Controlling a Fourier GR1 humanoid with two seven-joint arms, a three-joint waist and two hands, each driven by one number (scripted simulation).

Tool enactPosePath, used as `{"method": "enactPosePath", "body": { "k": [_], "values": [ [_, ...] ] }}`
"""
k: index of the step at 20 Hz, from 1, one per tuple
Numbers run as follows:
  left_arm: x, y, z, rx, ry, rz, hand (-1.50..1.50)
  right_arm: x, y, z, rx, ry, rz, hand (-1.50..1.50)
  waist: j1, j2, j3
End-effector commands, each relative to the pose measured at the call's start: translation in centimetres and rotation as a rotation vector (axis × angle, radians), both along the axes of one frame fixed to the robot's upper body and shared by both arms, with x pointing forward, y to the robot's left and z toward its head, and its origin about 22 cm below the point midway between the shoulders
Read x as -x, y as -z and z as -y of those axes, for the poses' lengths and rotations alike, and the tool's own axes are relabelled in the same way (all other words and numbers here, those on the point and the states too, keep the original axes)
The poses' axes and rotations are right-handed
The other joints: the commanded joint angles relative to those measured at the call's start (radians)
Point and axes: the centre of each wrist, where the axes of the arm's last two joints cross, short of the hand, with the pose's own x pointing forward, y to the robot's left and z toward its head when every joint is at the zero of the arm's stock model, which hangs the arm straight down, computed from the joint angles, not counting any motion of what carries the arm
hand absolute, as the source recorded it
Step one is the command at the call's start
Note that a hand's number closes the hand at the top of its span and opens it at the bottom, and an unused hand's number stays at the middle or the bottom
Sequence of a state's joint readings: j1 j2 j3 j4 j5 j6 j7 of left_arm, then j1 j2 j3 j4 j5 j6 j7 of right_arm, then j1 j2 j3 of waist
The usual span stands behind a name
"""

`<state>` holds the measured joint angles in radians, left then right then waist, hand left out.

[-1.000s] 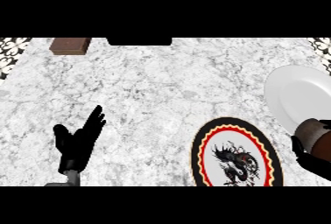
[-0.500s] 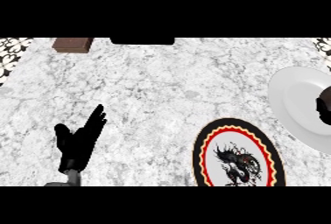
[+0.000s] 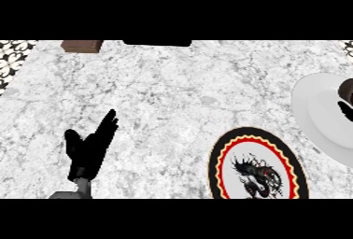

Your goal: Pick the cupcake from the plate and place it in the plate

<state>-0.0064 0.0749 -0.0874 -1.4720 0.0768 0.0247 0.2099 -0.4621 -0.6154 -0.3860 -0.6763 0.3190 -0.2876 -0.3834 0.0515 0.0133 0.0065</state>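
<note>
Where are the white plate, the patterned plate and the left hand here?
white plate (image 3: pixel 314 119): head view, on its bare left rim.
patterned plate (image 3: pixel 257 170): head view, on the dark figure at its centre.
left hand (image 3: pixel 86 151): head view, on the palm.

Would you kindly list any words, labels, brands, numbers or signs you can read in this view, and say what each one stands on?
None: no readable text, number or brand shows anywhere in the head view.
The patterned plate carries only a dark figure inside red, yellow and black rings, no lettering.
The white plate, the marble counter and the brown block at the far edge are unmarked.
</note>
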Motion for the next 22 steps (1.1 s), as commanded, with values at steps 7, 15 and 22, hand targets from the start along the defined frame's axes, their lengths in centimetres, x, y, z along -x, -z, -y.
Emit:
{"method": "enactPosePath", "body": {
  "k": [7, 15, 22],
  "values": [
    [0.5, 1.3, -0.2, -0.002, -0.004, -0.036, 0.00, -1.2, 1.9, 0.3, -0.138, -0.185, -0.064, -1.50, 0.009, 0.011, 0.001],
    [0.2, 0.4, -0.3, -0.010, -0.021, -0.051, 0.00, -0.7, 1.5, 1.6, -0.376, -0.161, 0.218, -1.50, -0.005, 0.006, 0.000],
    [0.0, 1.0, -0.6, 0.003, -0.039, -0.052, 0.00, 3.1, 0.3, 6.1, -0.510, -0.234, 0.178, -1.50, -0.019, 0.003, -0.001]
  ]
}}
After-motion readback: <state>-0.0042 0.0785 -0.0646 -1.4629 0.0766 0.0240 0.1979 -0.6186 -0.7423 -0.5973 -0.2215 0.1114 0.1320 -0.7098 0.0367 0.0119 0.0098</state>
